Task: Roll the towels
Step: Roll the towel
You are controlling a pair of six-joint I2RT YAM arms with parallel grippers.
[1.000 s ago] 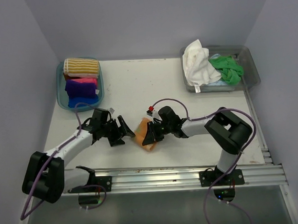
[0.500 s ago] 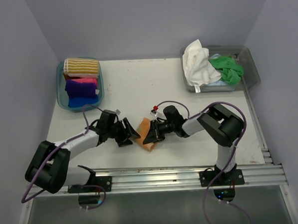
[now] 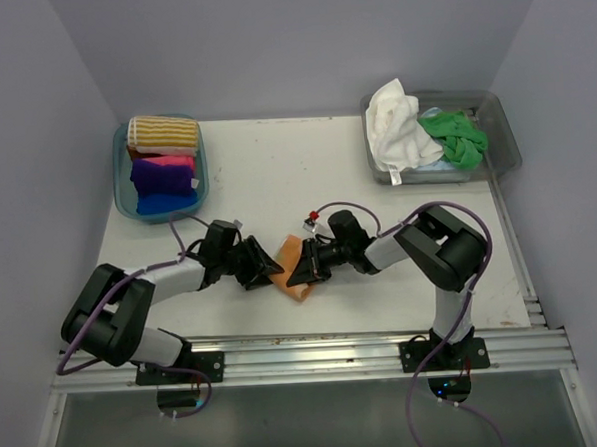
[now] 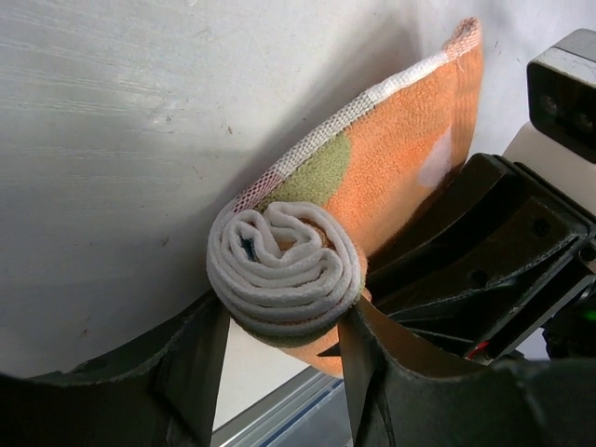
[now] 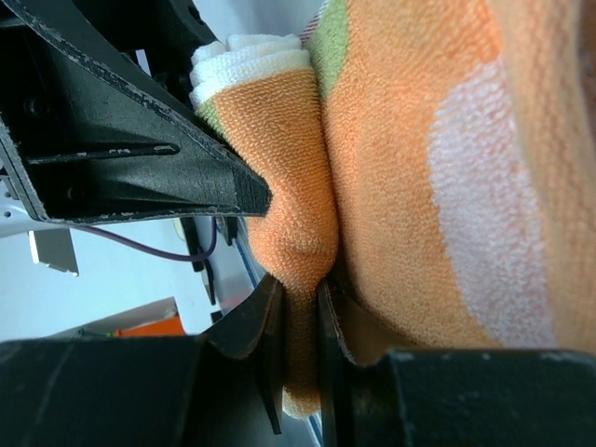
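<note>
Orange towel point(image 3: 291, 252), partly rolled, at the near middle of the worktop point(image 3: 276, 175), between my two arms. My left tool point(image 3: 271, 270) holds the coiled end between its fingers. My right tool point(image 3: 299, 274), narrow, pinches the rolled part beside the flap. If they pull against each other, I judge the coil could loosen or slip out.

Half-rolled orange towel point(image 4: 354, 186), flap still loose
</note>
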